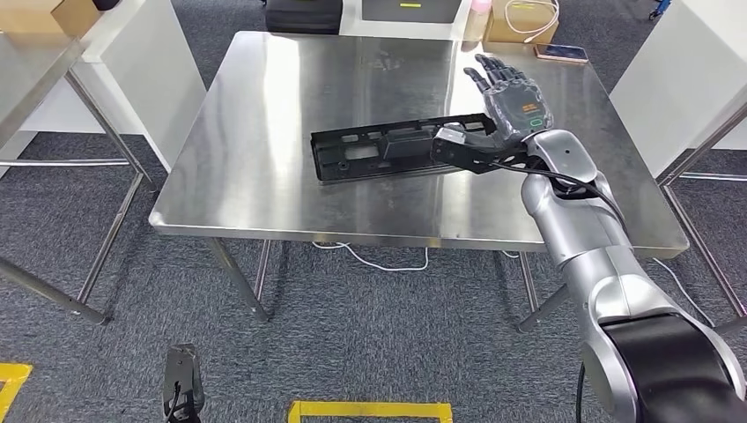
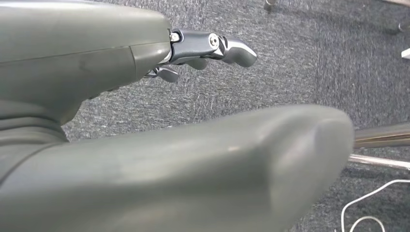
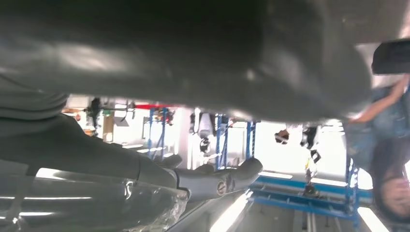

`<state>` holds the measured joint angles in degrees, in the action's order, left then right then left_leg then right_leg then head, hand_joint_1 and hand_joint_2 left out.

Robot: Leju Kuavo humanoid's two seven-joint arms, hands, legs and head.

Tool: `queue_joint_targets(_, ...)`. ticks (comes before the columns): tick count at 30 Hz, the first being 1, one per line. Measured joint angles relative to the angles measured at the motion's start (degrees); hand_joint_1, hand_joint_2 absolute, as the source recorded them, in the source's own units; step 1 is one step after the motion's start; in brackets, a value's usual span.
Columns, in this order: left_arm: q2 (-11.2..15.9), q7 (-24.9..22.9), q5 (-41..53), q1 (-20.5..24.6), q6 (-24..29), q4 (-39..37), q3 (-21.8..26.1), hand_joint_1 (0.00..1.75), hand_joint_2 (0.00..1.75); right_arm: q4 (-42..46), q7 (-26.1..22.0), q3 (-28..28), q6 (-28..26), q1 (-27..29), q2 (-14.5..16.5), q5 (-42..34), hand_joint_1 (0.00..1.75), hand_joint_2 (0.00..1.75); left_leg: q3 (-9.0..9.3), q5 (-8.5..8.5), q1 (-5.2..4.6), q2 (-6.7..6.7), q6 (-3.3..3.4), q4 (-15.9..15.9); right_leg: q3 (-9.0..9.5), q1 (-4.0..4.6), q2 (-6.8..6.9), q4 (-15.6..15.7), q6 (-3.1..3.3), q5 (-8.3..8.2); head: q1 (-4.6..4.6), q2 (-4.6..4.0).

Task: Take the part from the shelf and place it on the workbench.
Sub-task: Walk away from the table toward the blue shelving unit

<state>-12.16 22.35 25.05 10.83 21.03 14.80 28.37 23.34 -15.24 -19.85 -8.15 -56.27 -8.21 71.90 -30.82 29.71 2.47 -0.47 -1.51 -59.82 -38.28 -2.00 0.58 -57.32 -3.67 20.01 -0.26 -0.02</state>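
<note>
Steel workbench [image 1: 264, 106] carries the black part [image 1: 388, 148], which lies flat with its long axis running left to right across the middle of the top, well back from the near edge. Bare surface lies to its left and beyond it. Right hand [image 1: 511, 92] sits just beside the part's right end, fingers spread, holding nothing. Left hand [image 2: 145, 96] hangs over carpet, fingers extended, empty.

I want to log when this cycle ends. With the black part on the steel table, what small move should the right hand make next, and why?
Probably draw the right hand up and back from the table. The black part already lies flat on the workbench, and the hand's fingers are spread above it, holding nothing, so only clearing away seems left.
</note>
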Motion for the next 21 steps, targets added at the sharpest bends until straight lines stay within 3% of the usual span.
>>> queue_joint_targets(2,0.0,0.0,0.0,0.0,0.0,0.0,0.0,0.0,0.0,-0.1,0.0,0.0,0.0,0.2,-0.2,0.0,0.0,0.0,-0.94,-0.92,-0.54,0.09,1.95,0.4,-0.52,-0.05,0.01,0.6,-1.26,-0.63,0.02,0.0)
queue_joint_targets(3,0.0,0.0,0.0,0.0,0.0,0.0,-0.1,0.0,0.0,-0.1,0.0,0.0,0.0,0.4,-0.3,0.0,0.0,0.0,-1.55,-1.69,-0.7,0.18,3.0,0.6,-1.14,-0.19,0.0,-0.1,-1.34,0.34,0.06,0.0)
queue_joint_targets(5,0.0,-0.1,0.0,0.1,0.0,0.0,-0.1,0.0,0.0,-0.2,0.0,0.0,0.1,0.5,-0.5,0.0,0.0,0.0,-3.14,-3.29,-0.91,0.32,4.51,0.8,-3.23,-0.38,-0.05,-5.2,-0.7,5.08,0.24,0.01)
queue_joint_targets(7,0.0,-0.1,0.0,0.1,-0.1,0.0,-0.2,0.0,0.0,-0.3,0.0,0.0,0.1,0.6,-0.7,0.0,0.0,0.0,-4.93,-4.74,-1.37,0.3,5.07,0.7,-5.18,-0.08,-0.21,-13.4,-0.57,9.57,0.47,0.01)
queue_joint_targets(8,0.0,-0.1,0.0,0.1,-0.1,0.0,-0.2,0.0,0.0,-0.3,0.0,0.0,0.1,0.6,-0.7,0.0,0.0,0.0,-5.8,-5.45,-1.65,0.31,5.21,0.7,-5.35,0.14,-0.28,-16.3,-0.82,10.34,0.52,0.0)
queue_joint_targets(9,0.0,-0.1,0.0,0.1,-0.1,0.0,-0.3,0.0,0.0,-0.4,0.0,0.0,0.1,0.7,-0.7,0.0,0.0,0.0,-6.69,-6.18,-1.94,0.31,5.3,0.7,-4.48,0.44,-0.35,-17.4,-1.1,10.07,0.55,0.0)
queue_joint_targets(10,0.0,-0.1,0.0,0.1,-0.1,0.0,-0.3,0.0,0.0,-0.4,0.0,0.0,0.1,0.8,-0.7,0.0,0.0,0.0,-7.51,-6.87,-2.21,0.3,5.34,0.7,-2.55,0.73,-0.37,-16.3,-1.25,9.13,0.54,0.01)
queue_joint_targets(11,0.0,-0.2,0.0,0.1,-0.1,0.0,-0.4,0.0,0.0,-0.4,0.0,0.0,0.1,0.7,-0.7,0.0,0.0,0.0,-8.23,-7.56,-2.41,0.29,5.35,0.6,0.44,1.06,-0.43,-13.2,-1.06,8.34,0.54,0.01)
queue_joint_targets(13,0.0,-0.2,0.0,0.1,-0.1,0.0,-0.6,0.0,0.0,-0.3,0.0,0.0,0.0,0.5,-0.7,0.0,0.0,0.0,-9.25,-8.82,-2.69,0.28,5.08,0.7,6.98,1.93,-0.52,-4.7,0.34,8.91,0.44,0.02)
queue_joint_targets(14,0.0,-0.2,0.0,0.1,-0.1,0.0,-0.7,0.0,0.0,-0.3,0.0,0.0,0.0,0.4,-0.7,0.0,0.0,0.0,-9.45,-9.44,-2.68,0.29,4.83,0.8,8.85,2.3,-0.57,-1.8,1.08,9.49,0.41,0.01)
queue_joint_targets(16,-0.1,-0.2,0.0,0.1,-0.1,0.0,-0.8,0.0,0.0,-0.3,0.0,0.0,0.0,0.2,-0.7,0.0,0.0,0.0,-9.56,-10.67,-2.52,0.3,4.13,1.3,9.26,2.75,-0.59,0.3,2.03,9.43,0.46,0.01)
queue_joint_targets(17,-0.1,-0.3,0.0,0.0,-0.1,0.0,-0.8,0.0,0.0,-0.3,0.0,0.0,0.0,0.1,-0.6,0.1,0.0,0.0,-9.76,-10.74,-2.42,0.27,3.77,1.4,9.03,2.41,-0.52,0.7,2.45,8.75,0.54,0.01)
queue_joint_targets(18,-0.1,-0.3,0.0,0.0,-0.1,0.0,-0.9,0.0,0.0,-0.3,0.0,0.0,0.0,0.0,-0.5,0.1,0.0,0.0,-10.12,-9.76,-2.34,0.25,3.43,0.9,8.82,2.07,-0.44,1.0,3.0,8.03,0.54,0.01)
queue_joint_targets(19,-0.1,-0.4,0.0,0.0,0.0,0.0,-0.9,0.0,0.0,-0.3,0.0,0.0,0.0,0.0,-0.3,0.2,0.0,0.0,-10.63,-7.71,-2.26,0.23,3.08,-0.5,8.44,1.68,-0.35,1.3,3.54,7.21,0.39,0.01)
queue_joint_targets(21,0.0,-0.4,-0.1,-0.1,0.0,0.0,-0.9,0.0,0.0,-0.3,0.1,0.0,-0.3,0.0,-0.1,0.4,0.0,0.0,-12.24,-1.77,-1.93,0.25,2.39,-6.8,7.15,1.37,-0.21,1.3,4.17,5.7,0.17,0.0)
